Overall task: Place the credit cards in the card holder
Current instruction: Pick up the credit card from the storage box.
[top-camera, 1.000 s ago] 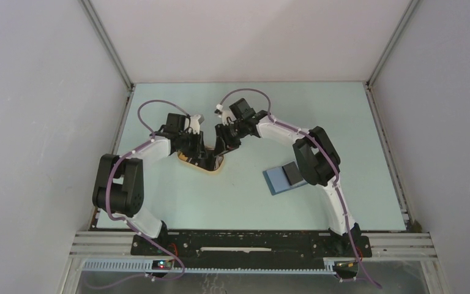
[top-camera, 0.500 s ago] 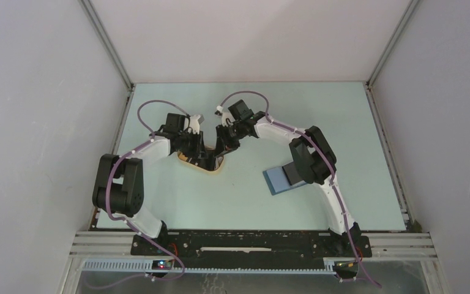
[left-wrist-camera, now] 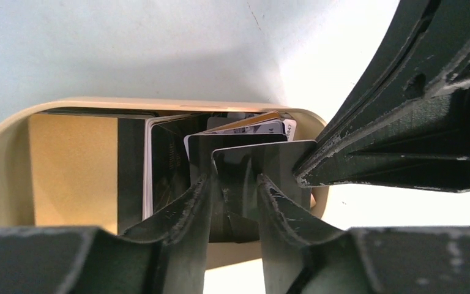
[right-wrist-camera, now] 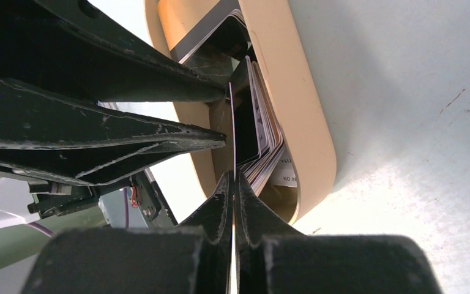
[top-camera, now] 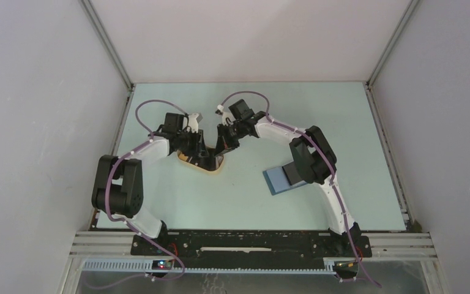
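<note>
We have one fixed camera high above and behind the arm bases (top-camera: 150, 228), looking down and forward over the whole desk (top-camera: 232, 202). The left wrist camera sits very close, sighting along the left end effector (left-wrist-camera: 232, 184) into the tray (left-wrist-camera: 0, 165) of cards (left-wrist-camera: 165, 165). The right wrist camera, equally close, looks along the right end effector (right-wrist-camera: 234, 180) at that tray from the opposite side. All three views share the tray, and each wrist view also catches the other end effector.
</note>
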Robot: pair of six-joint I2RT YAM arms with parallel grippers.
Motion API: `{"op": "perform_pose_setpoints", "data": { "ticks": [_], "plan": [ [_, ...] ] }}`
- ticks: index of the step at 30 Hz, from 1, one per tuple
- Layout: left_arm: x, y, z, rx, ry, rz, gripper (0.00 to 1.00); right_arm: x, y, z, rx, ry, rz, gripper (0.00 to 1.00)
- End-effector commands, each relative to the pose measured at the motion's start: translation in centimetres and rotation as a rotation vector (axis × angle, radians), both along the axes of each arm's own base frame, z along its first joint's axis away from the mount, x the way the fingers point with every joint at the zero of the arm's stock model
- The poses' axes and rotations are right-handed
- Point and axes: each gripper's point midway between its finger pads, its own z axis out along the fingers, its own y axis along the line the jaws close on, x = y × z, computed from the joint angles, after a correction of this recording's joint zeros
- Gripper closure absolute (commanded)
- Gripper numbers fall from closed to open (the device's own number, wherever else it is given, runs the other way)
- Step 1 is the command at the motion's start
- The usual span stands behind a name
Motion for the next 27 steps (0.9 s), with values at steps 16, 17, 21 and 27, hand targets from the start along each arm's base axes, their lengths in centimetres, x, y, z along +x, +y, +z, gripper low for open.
{"op": "perform_pose_setpoints", "data": {
  "ticks": [16,17,21,27],
  "plan": [
    [1.3,2.9,8.4,-0.054,-0.362,0.202,0.51,-0.4,-1.1,6.6,0.296,-0.05,0.175,1.0],
    [1.3,2.9,8.7,-0.058,-0.371,0.204,0.51,-0.5,-1.2,6.9,0.309,-0.062,0.19,1.0],
    [1.0,3.0,10.2,-0.08,-0.427,0.223,0.45,-0.9,-1.4,8.7,0.356,-0.12,0.249,1.0],
    [0.3,3.4,12.4,-0.11,-0.517,0.259,0.35,-0.9,-1.0,8.9,0.357,-0.128,0.255,1.0]
  ]
}}
